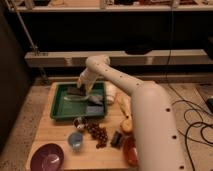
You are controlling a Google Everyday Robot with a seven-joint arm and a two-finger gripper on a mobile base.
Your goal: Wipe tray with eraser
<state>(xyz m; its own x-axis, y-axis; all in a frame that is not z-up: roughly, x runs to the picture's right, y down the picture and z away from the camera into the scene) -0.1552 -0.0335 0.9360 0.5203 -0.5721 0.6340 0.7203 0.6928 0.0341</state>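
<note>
The green tray (58, 103) lies on the wooden table at the back left. My gripper (81, 89) reaches down into the tray's back middle from the right. A dark block, seemingly the eraser (76, 92), sits right under the gripper against the tray floor. A second dark grey piece (95, 100) lies in the tray to the right of it. A pale streak (70, 98) shows on the tray floor in front of the gripper.
On the table in front of the tray are a small can (79, 122), a blue cup (75, 140), a purple bowl (47, 157), a brown grape-like cluster (97, 133) and an orange bowl (131, 151). A white object (111, 93) lies right of the tray.
</note>
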